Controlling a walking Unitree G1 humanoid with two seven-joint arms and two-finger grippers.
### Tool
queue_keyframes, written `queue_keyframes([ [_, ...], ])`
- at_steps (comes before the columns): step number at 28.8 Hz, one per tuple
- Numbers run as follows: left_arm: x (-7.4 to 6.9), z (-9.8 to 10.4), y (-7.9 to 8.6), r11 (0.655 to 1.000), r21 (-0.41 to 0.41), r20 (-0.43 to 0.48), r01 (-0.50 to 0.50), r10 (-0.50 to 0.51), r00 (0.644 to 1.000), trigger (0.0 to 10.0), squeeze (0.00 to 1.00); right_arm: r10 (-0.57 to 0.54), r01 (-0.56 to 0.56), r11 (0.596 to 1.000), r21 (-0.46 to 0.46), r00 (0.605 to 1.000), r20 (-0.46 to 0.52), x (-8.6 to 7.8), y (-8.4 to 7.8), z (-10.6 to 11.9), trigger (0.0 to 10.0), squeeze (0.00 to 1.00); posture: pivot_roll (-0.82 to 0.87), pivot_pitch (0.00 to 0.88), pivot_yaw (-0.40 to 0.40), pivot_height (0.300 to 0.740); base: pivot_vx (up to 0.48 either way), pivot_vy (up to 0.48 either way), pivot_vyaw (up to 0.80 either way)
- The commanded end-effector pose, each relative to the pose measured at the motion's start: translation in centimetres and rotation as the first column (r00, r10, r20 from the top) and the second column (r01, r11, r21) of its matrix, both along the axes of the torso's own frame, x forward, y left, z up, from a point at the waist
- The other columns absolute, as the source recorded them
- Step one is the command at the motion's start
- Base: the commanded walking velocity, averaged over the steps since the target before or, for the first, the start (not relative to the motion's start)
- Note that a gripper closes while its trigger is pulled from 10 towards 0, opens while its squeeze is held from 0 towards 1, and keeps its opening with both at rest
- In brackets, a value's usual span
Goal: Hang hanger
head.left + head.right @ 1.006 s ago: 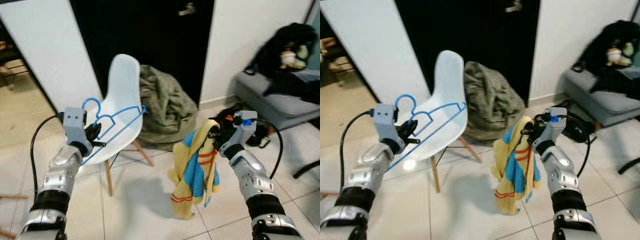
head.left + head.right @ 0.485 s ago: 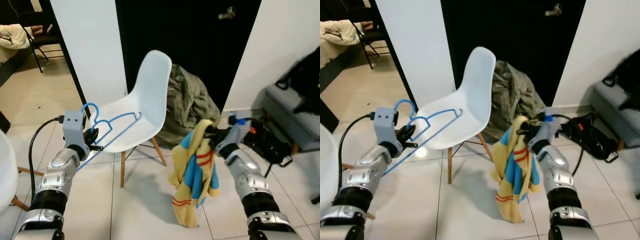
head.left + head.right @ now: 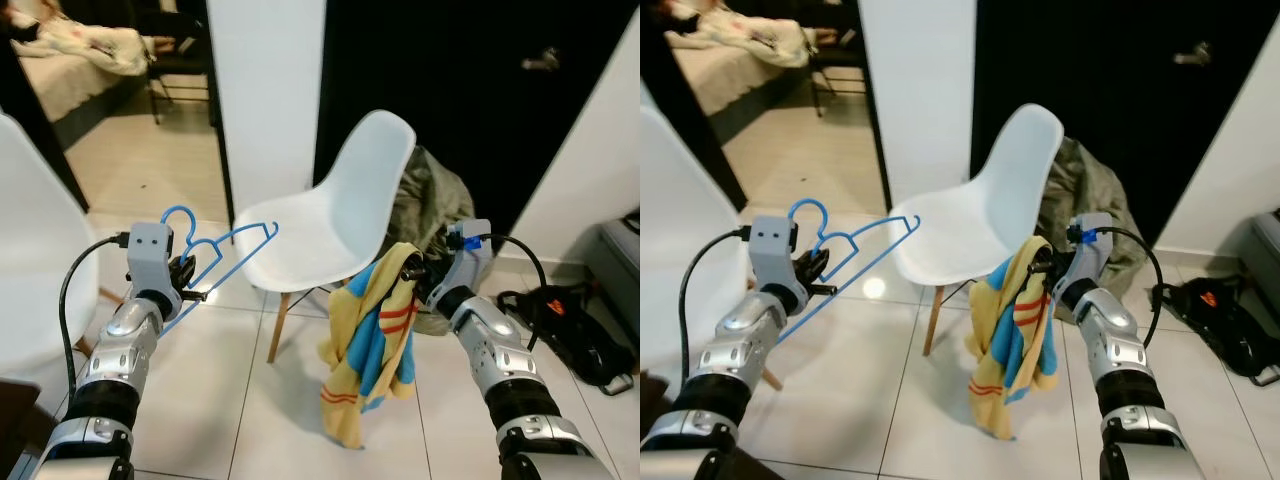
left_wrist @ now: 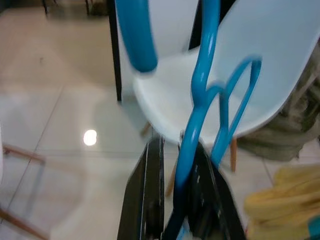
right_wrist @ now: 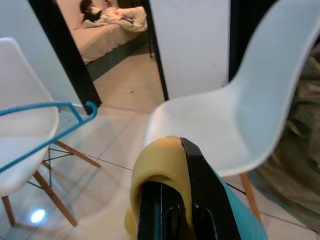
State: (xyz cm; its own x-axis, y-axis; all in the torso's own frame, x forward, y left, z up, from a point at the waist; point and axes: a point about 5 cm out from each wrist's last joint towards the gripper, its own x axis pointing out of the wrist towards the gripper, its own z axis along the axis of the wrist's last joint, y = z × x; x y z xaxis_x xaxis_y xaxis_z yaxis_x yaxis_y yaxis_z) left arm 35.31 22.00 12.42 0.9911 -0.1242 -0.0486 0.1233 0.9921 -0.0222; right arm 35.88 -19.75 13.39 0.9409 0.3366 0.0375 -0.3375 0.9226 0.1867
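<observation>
Two loads in hand: blue hanger (image 3: 215,255) in the left gripper (image 3: 183,275), yellow-and-blue cloth (image 3: 370,345) in the right gripper (image 3: 418,272).
Hanger is thin stiff wire or plastic, light, smooth and likely slippery; fingers (image 4: 150,195) are clamped on it just below the hook, a sound place to hold since the hook stays free for a rail; long lower bar juts out toward the white chair (image 3: 340,220) and could snag; cloth is soft, limp, striped, draped over the right fingers (image 5: 165,215) pinched on its top fold, hanging clear of the tiled floor (image 3: 230,400); chair shell is hard glossy plastic on wooden legs; olive crumpled bundle (image 3: 435,205) sits behind it; black bag (image 3: 560,320) lies on the floor at right; no rail visible yet, so hanging looks not begun.
</observation>
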Motion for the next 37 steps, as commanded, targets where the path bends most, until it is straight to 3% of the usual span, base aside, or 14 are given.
queue_keyframes([
  [1,0.0,-0.3,-0.1,1.0,0.011,-0.013,0.008,-0.008,1.0,10.0,0.0,-0.016,0.015,1.0,0.015,1.0,0.023,0.0,-0.5,0.3,10.0,0.0,-0.01,0.055,-0.067,0.74,0.0,0.0,0.7],
  [8,-0.1,-0.1,-0.3,0.999,0.003,0.017,0.033,-0.033,0.999,10.0,0.0,-0.02,0.02,1.0,0.018,1.0,0.024,0.0,-0.7,0.2,10.0,0.0,0.0,0.054,-0.064,0.74,0.0,0.0,0.7],
  [16,-0.6,0.8,-1.9,0.984,0.023,0.103,0.179,-0.18,0.978,10.0,0.0,-0.024,0.023,0.999,0.026,0.999,0.032,0.1,-0.6,0.4,10.0,0.0,0.0,0.059,-0.058,0.74,0.0,0.0,0.69],
  [17,-1.0,1.4,-2.9,0.964,-0.042,0.163,0.262,-0.252,0.954,10.0,0.0,-0.027,0.026,0.999,0.032,0.999,0.035,0.1,-0.7,0.4,10.0,0.0,-0.01,0.062,-0.053,0.74,0.0,0.0,0.68],
  [18,-1.0,1.4,-2.9,0.964,-0.042,0.163,0.262,-0.252,0.954,10.0,0.0,-0.027,0.026,0.999,0.032,0.999,0.035,0.1,-0.7,0.4,10.0,0.0,-0.01,0.062,-0.053,0.74,0.0,0.0,0.68],
  [20,-3.1,3.2,-6.2,0.828,-0.193,0.295,0.527,-0.464,0.836,10.0,0.0,-0.035,0.034,0.999,0.043,0.999,0.038,0.0,-0.9,0.4,10.0,0.0,-0.02,0.063,-0.047,0.74,0.0,0.0,0.68],
  [22,-3.1,3.2,-6.2,0.828,-0.193,0.295,0.527,-0.464,0.836,10.0,0.0,-0.035,0.034,0.999,0.043,0.999,0.038,0.0,-0.9,0.4,10.0,0.0,-0.02,0.063,-0.047,0.74,0.0,0.0,0.68],
  [23,-4.4,4.0,-8.0,0.756,-0.176,0.325,0.631,-0.56,0.762,10.0,0.0,-0.038,0.036,0.998,0.046,0.999,0.039,-0.1,-1.1,0.4,10.0,0.0,-0.03,0.064,-0.046,0.74,0.0,0.0,0.68],
  [24,-4.4,4.0,-8.0,0.756,-0.176,0.325,0.631,-0.56,0.762,10.0,0.0,-0.038,0.036,0.998,0.046,0.999,0.039,-0.1,-1.1,0.4,10.0,0.0,-0.03,0.064,-0.046,0.74,0.0,0.0,0.68],
  [25,-5.8,4.7,-9.5,0.703,-0.152,0.338,0.695,-0.624,0.705,10.0,0.0,-0.041,0.039,0.998,0.049,0.998,0.04,-0.2,-1.2,0.4,10.0,0.0,-0.02,0.07,-0.047,0.74,0.0,0.0,0.68],
  [26,-5.8,4.7,-9.5,0.703,-0.152,0.338,0.695,-0.624,0.705,10.0,0.0,-0.041,0.039,0.998,0.049,0.998,0.04,-0.2,-1.2,0.4,10.0,0.0,-0.02,0.07,-0.047,0.74,0.0,0.0,0.68],
  [27,-6.8,5.3,-10.3,0.676,-0.124,0.344,0.726,-0.657,0.671,10.0,0.0,-0.043,0.041,0.998,0.051,0.998,0.04,-0.2,-1.3,0.3,10.0,0.0,-0.02,0.07,-0.047,0.74,0.0,0.0,0.67],
  [30,-8.1,6.1,-10.7,0.667,-0.097,0.355,0.738,-0.67,0.652,10.0,0.0,-0.043,0.04,0.998,0.055,0.998,0.041,-0.2,-1.4,0.4,10.0,0.0,-0.01,0.078,-0.05,0.74,0.0,0.0,0.67],
  [37,-8.5,6.5,-10.3,0.702,-0.071,0.36,0.708,-0.644,0.675,10.0,0.0,-0.039,0.036,0.998,0.057,0.998,0.044,-0.1,-1.3,0.4,10.0,0.0,0.0,0.08,-0.048,0.74,0.0,0.0,0.67],
])
